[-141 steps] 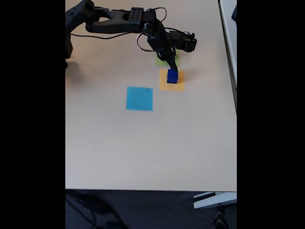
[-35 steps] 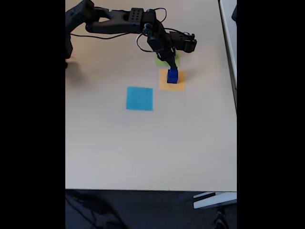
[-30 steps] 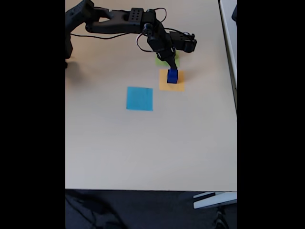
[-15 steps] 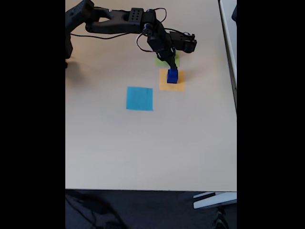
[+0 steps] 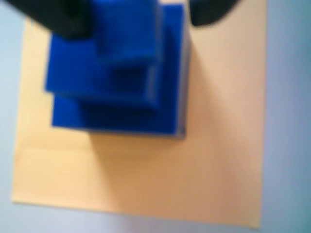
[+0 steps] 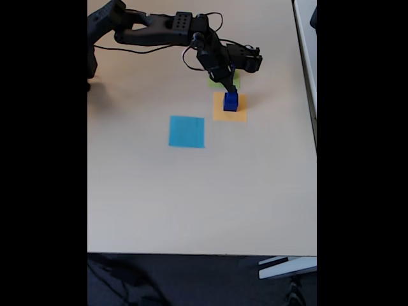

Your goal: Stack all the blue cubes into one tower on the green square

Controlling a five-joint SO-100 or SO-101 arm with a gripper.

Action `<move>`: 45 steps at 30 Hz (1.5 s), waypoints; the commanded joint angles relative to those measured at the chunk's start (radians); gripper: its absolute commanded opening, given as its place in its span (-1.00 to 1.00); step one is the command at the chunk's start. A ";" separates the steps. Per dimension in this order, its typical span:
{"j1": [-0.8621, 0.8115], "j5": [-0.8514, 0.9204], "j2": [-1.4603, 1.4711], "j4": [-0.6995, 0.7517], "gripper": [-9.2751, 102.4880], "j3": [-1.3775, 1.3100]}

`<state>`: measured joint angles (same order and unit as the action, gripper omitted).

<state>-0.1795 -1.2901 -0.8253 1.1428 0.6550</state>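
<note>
tool [image 5: 138, 19] | fingers astride top blue cube [image 5: 126, 29], grip unclear | tower [image 6: 230, 102] on orange square [image 5: 214, 145]

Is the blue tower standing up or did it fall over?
Standing up. The tower rises straight from the orange square, cubes stacked biggest lowest.

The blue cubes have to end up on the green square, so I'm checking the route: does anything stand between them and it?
Nothing visible does. The blue cubes stand on the orange square, beside the green square, which the arm partly covers.
</note>
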 commanded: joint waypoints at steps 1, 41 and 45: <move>0.003 -0.009 -0.091 -0.021 -0.83 -0.011; 0.236 -0.388 -0.094 0.075 -0.83 -0.080; 0.225 -0.374 -0.095 0.072 -0.83 -0.057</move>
<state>0.0522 -1.6766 -0.8253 1.2180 0.6013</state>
